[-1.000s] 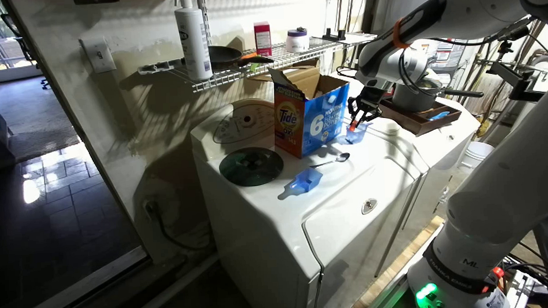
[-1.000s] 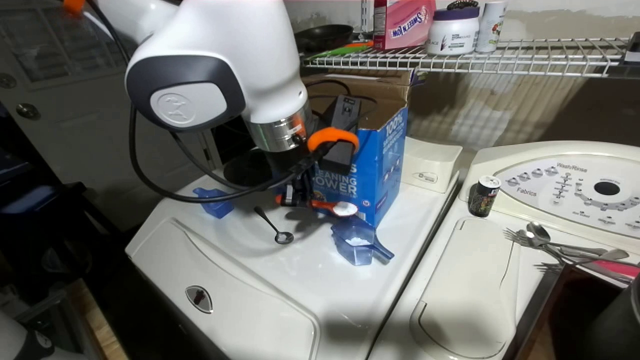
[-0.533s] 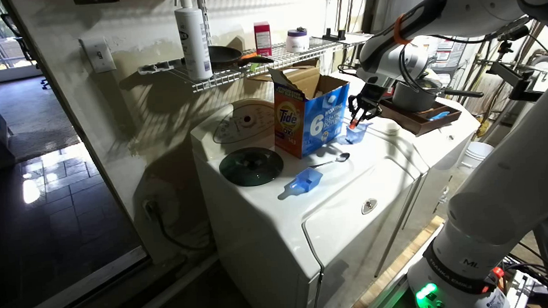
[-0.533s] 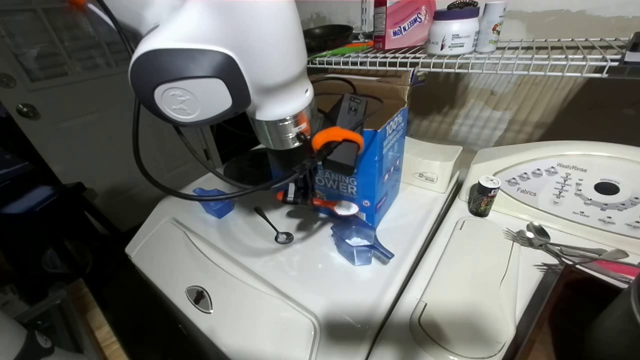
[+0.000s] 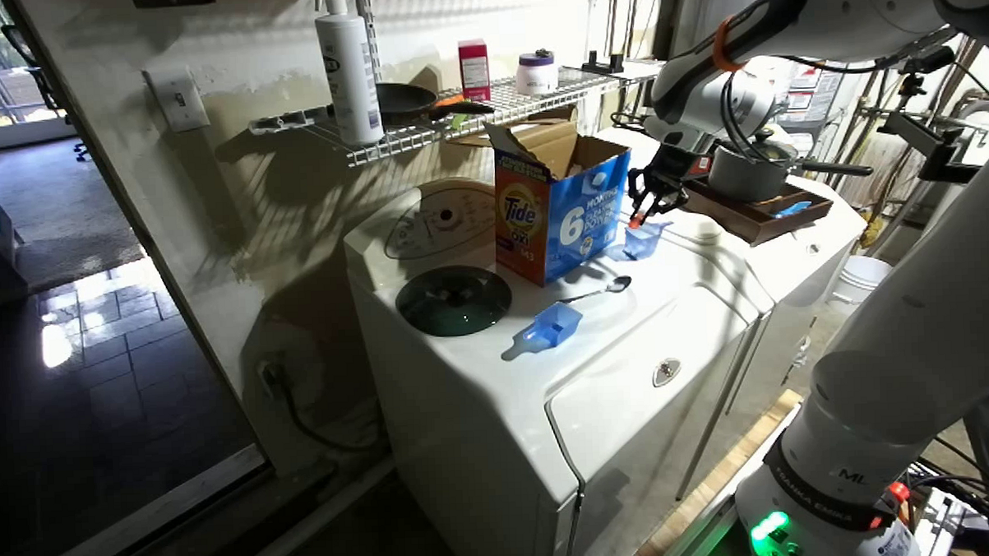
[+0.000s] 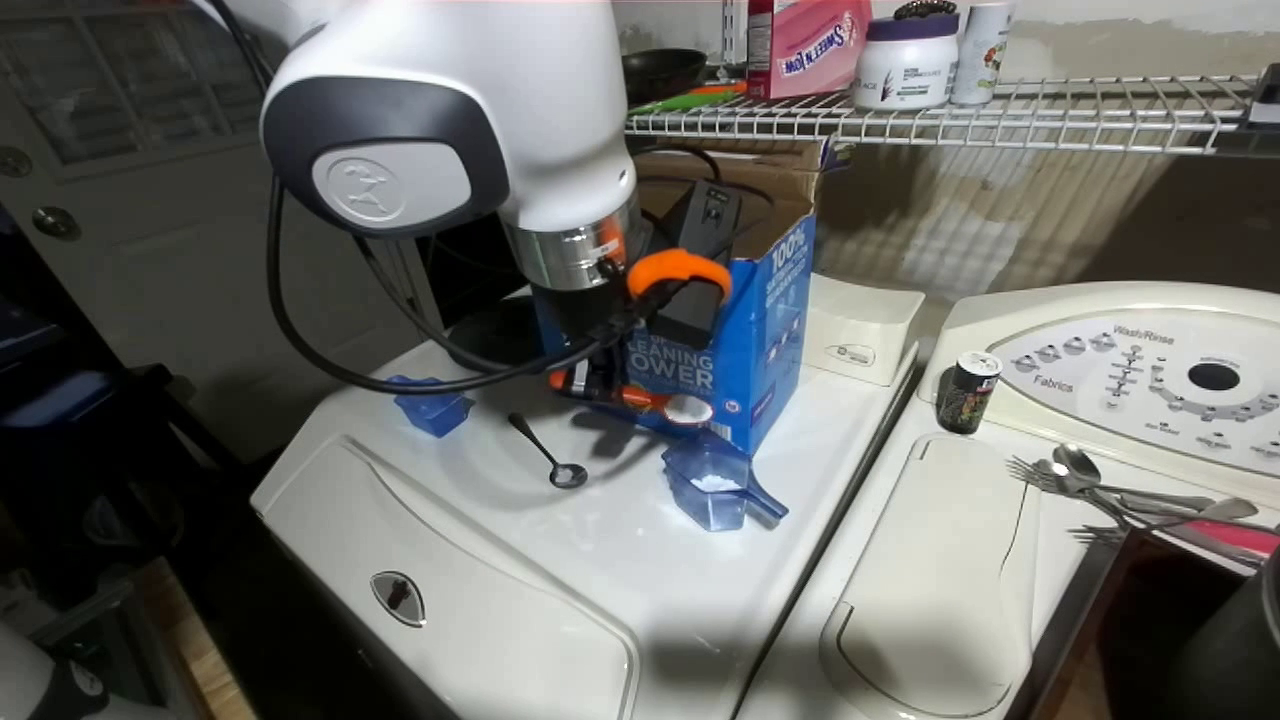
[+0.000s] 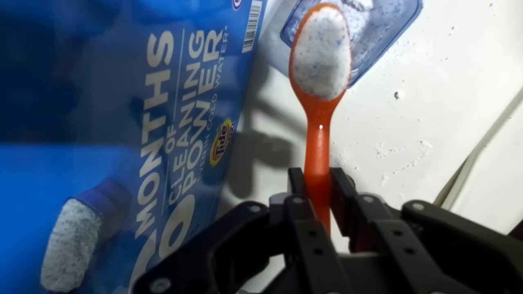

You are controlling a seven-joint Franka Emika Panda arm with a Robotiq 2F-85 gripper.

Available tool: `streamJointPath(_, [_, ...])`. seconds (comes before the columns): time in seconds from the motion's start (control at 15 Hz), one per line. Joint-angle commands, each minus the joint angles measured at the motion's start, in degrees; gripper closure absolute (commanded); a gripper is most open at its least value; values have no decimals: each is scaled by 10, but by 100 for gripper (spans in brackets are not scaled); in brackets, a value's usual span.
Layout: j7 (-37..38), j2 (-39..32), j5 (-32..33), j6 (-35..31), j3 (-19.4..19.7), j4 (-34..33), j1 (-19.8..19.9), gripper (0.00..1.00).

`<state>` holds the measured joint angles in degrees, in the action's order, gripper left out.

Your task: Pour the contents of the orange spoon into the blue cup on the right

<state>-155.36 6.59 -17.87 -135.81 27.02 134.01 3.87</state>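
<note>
While gripping between close-set fingers (image 7: 342, 190) the handle of the orange spoon (image 7: 318, 116), trust that hold: probably light, stiff and slick. Farther out, heaped with white powder (image 7: 322, 57) (likely shed by any jolt); seemingly poised above the blue cup's (image 6: 706, 511) edge.

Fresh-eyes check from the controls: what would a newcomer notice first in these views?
Likely the orange spoon, held in the gripper and loaded with white powder; in the wrist view its bowl overlaps the blue cup. Next comes the big Tide box, standing open on the white machine, beside the cup.
</note>
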Motion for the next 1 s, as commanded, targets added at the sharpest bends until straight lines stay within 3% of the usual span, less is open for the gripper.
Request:
streamJointPath(0.0, [-35,-16,-32,22,24,-24,-18,95])
streamJointPath(0.93, [-35,-23,-72,52,89,-44,-66,95])
